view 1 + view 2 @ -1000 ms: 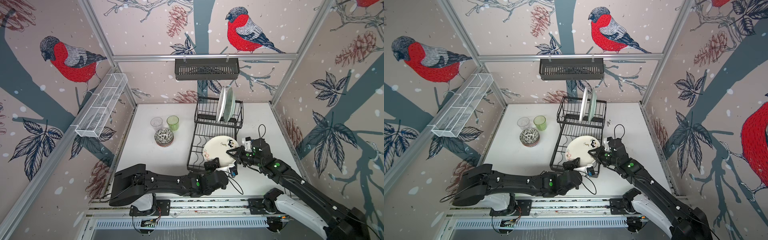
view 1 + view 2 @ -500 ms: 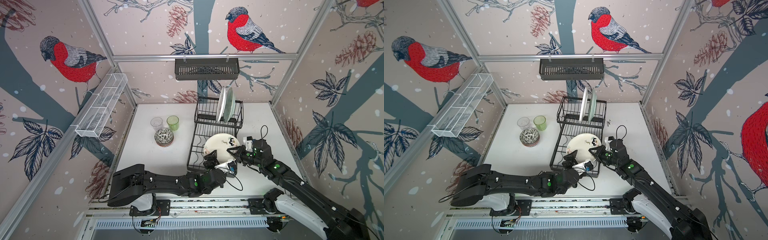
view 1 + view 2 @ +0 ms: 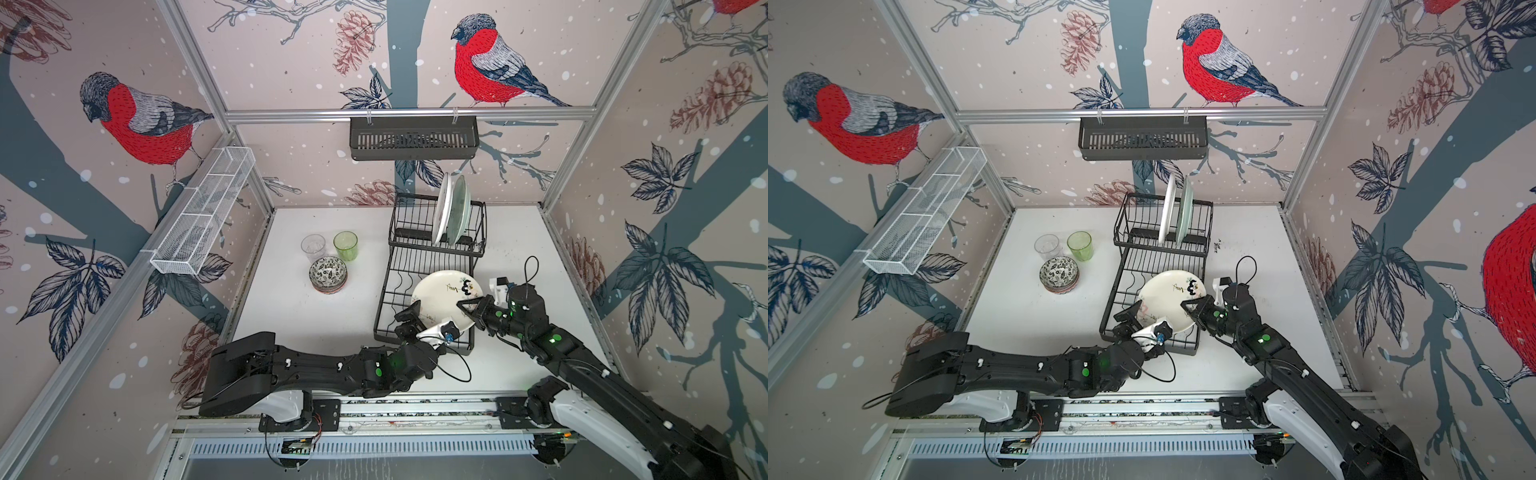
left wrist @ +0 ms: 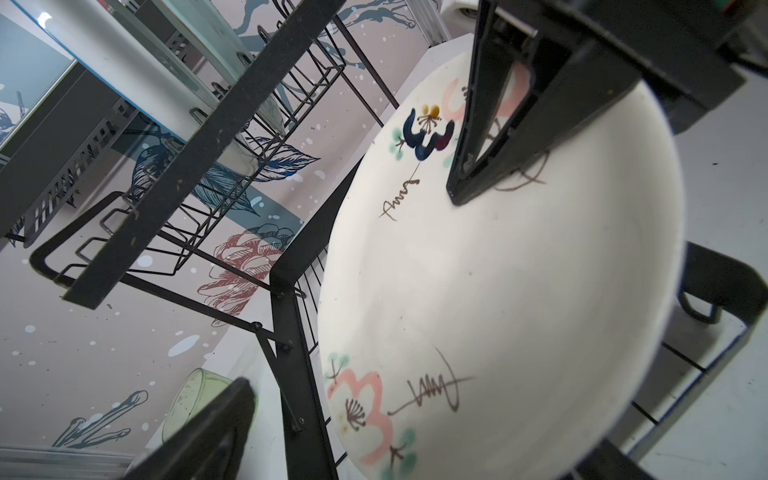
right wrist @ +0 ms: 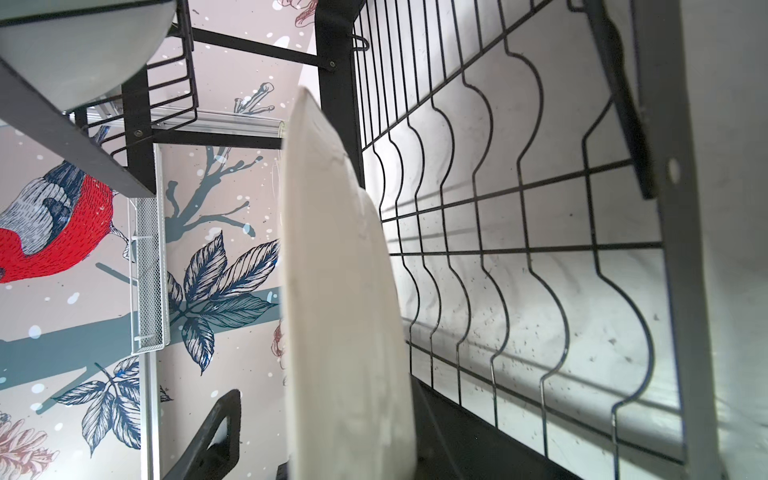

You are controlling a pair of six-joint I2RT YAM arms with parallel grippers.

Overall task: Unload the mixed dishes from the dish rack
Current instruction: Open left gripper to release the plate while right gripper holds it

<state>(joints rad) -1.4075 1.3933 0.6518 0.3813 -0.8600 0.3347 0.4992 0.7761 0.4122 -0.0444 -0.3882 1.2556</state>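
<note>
On the counter (image 3: 291,332) stood bowls (image 3: 328,274) and tumblers (image 3: 345,246), two plates (image 3: 451,212) waited in the dish rack (image 3: 424,259), the right end effector (image 3: 467,313) pinched a flowered plate (image 3: 440,291), the left end effector (image 3: 428,322) gaped.

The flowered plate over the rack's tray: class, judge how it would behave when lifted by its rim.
Probably stiff: the flowered plate holds its shape though the right gripper pinches only one edge. Its glaze looks smooth, so it may pivot in that grip. Likely ceramic: a knock on the dish rack could chip it.
</note>
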